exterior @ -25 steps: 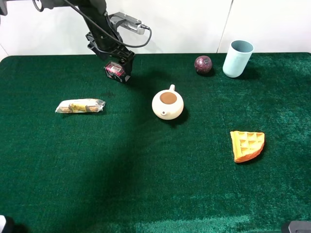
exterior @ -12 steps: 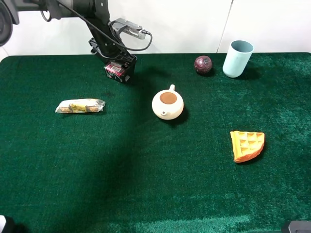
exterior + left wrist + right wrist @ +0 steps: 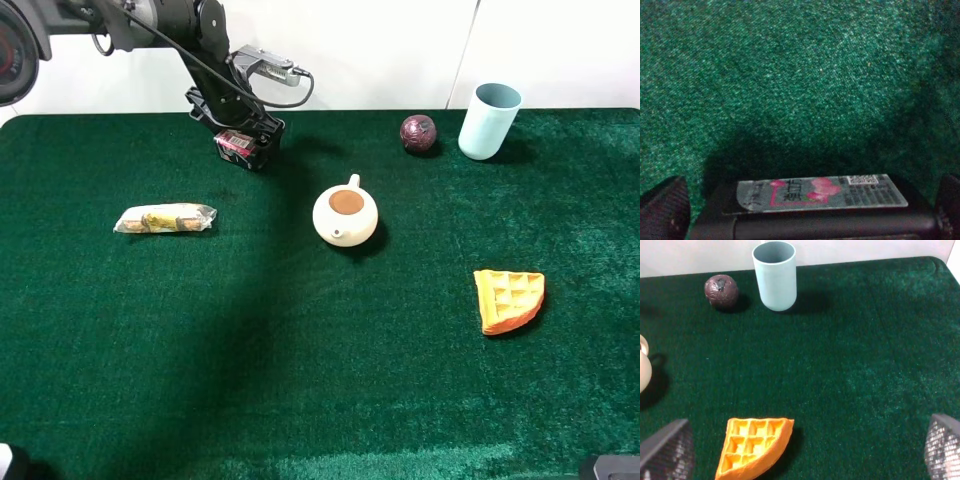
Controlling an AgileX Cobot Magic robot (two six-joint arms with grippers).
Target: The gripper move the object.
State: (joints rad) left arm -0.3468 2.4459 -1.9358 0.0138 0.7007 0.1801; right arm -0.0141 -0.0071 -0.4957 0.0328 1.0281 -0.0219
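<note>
The object is a small black box (image 3: 236, 146) with pink and white printing, at the back left of the green table (image 3: 300, 380). My left gripper (image 3: 244, 138) is open around it and does not yet hold it. In the left wrist view the box (image 3: 820, 195) spans the gap between the two fingers (image 3: 662, 207). My right gripper (image 3: 804, 447) is open and empty, high above the cloth near the table's front right, with its fingertips (image 3: 665, 452) wide apart.
A cream teapot (image 3: 345, 215) stands mid-table. A wrapped yellow snack bar (image 3: 165, 217) lies at the left. A dark red ball (image 3: 418, 132) and a pale blue cup (image 3: 490, 120) are at the back right. An orange waffle piece (image 3: 508, 299) lies at the right.
The left arm has leaned lower over the back left of the table, with the box still on the table between the open fingers and almost at the same spot. The other objects have not moved.
</note>
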